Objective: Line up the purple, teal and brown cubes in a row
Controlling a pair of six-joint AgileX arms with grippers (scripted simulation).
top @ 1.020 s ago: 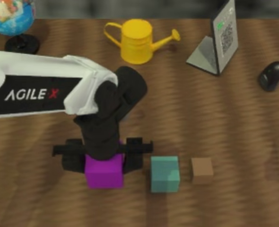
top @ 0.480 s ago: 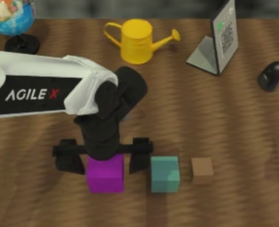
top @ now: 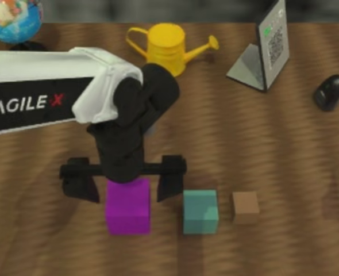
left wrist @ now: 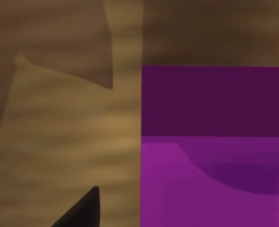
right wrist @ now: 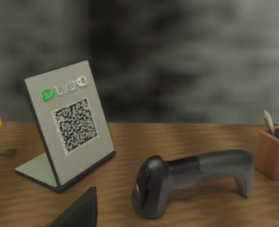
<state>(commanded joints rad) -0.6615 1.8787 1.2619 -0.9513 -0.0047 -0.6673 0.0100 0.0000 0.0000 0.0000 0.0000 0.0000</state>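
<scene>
Wood-grain tabletop (top: 284, 149) bears purple cube (top: 127, 214), teal cube (top: 200, 211) and brown cube (top: 246, 207) in a row near its front edge; left gripper (top: 123, 188) straddles the purple one, spread wide, gripping nothing, apparently releasing.

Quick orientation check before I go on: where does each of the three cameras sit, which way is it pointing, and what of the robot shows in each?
Top view: above the table, looking down on the purple cube, teal cube and brown cube; shows the left arm and open left gripper straddling the purple cube.
Left wrist view: on the left wrist, close above the purple cube; one dark fingertip shows.
Right wrist view: on the right wrist, facing the QR stand and scanner; one fingertip shows.
Shared: top and left wrist views show the purple cube; top and right wrist views show the stand and scanner.
</scene>
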